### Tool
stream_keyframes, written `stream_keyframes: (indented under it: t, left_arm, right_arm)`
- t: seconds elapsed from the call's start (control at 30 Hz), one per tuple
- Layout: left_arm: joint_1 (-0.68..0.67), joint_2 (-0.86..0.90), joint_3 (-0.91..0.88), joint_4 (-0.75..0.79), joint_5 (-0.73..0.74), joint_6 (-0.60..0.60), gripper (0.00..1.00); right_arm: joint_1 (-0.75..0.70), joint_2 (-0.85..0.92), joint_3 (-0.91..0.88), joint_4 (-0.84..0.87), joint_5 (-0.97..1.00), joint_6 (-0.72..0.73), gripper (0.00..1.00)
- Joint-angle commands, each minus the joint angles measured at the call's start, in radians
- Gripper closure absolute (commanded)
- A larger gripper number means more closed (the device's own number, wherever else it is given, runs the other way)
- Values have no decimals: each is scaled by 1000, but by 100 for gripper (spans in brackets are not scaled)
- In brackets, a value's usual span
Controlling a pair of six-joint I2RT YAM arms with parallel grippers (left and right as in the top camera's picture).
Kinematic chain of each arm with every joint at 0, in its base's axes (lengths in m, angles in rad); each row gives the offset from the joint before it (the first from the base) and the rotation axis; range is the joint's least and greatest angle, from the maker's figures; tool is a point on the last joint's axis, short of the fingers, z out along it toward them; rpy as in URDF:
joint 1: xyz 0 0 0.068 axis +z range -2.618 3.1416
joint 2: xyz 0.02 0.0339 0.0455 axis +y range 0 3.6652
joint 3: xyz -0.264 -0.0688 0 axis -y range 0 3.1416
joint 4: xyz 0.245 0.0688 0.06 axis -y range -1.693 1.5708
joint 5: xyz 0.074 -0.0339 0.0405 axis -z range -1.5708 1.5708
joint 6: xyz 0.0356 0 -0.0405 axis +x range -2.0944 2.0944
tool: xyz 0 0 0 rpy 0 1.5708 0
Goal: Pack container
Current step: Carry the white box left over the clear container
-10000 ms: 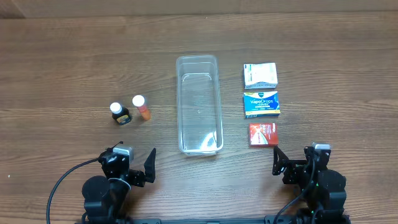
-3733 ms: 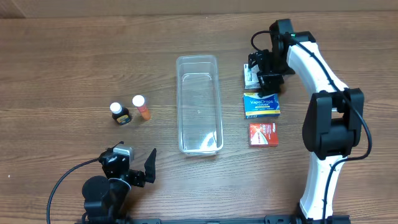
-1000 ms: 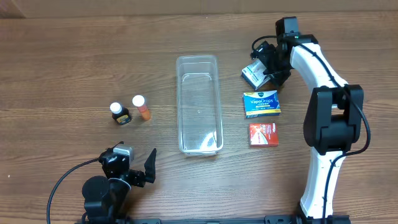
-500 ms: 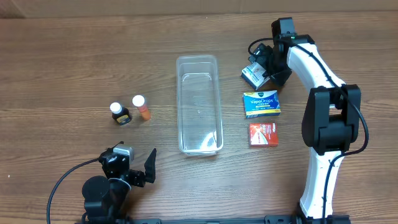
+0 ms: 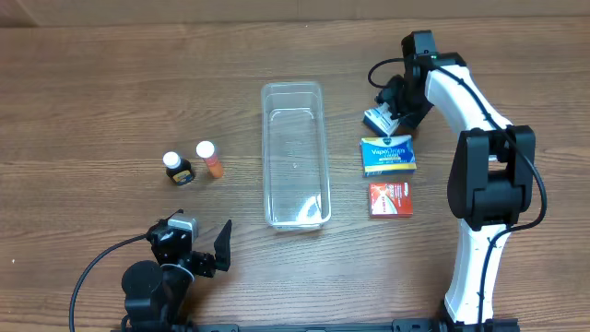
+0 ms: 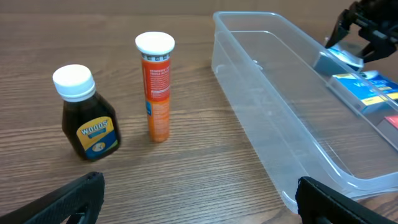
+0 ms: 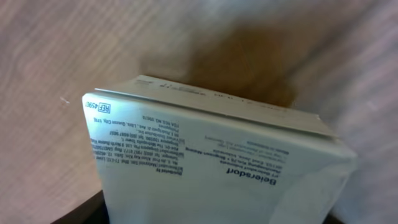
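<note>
I read the worktop (image 5: 111, 83) as mid-brown wood with a horizontal grain pattern. The container (image 5: 295, 166) is clear and colourless. The bottle (image 5: 178, 168) is dark brown to black, with a white cap and a yellow-and-blue label. The tube (image 5: 211, 159) is orange with a white cap. The blue box (image 5: 387, 155) carries white lettering. The red box (image 5: 390, 199) carries white print. The white box (image 7: 211, 162) shows fine grey text. The right arm (image 5: 470, 92) is white with black joints.

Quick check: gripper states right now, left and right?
Left gripper: open, holding nothing.
Right gripper: gripping the tipped-up white box.
</note>
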Motion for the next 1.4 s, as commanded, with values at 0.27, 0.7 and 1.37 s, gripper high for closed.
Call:
stream_keyframes:
  t: [0.27,0.7,1.37]
  left_arm:
    - [4,-9,-3,3,8,15,0]
    - [4,-9,-2,3,8,15,0]
    - [4,-9,-2,3,8,15,0]
  right_arm:
    - [76,-266,109,-232,42,-188,36]
    - [429,-378,107,-333,58,-180,37]
    - [591,-274,106,-128,159,-657,36]
